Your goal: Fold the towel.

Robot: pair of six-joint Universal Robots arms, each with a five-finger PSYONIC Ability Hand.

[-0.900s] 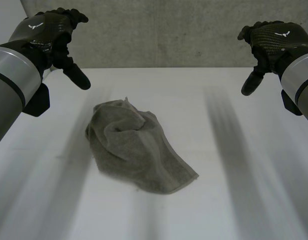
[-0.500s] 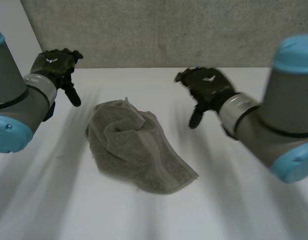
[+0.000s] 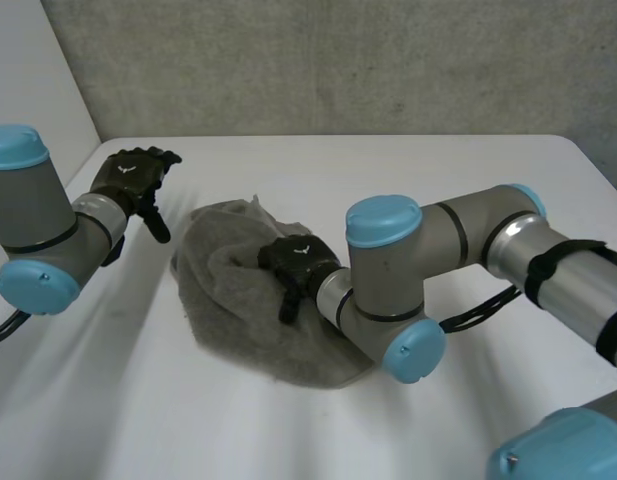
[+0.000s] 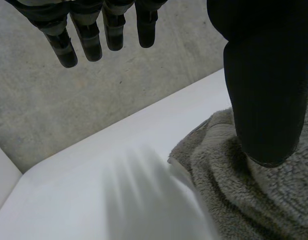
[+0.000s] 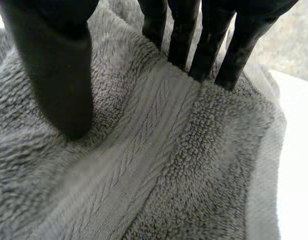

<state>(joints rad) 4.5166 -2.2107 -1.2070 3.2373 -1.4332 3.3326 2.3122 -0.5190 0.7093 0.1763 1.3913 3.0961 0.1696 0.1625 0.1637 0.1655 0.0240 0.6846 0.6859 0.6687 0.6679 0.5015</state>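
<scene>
Right hand (image 3: pixel 293 262) has dropped onto the towel (image 3: pixel 223 295), outstretched, seemingly pressing it; left hand (image 3: pixel 134 180) relaxed.

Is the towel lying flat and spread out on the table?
No, the towel lies bunched in a rumpled heap on the table.

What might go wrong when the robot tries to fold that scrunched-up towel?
The towel lies crumpled, and the right hand rests on its middle, not a corner, so closing there would likely bunch several layers. The left hand hangs open beside the towel's edge, off the cloth, so a pull may drag the whole heap across the table.
</scene>
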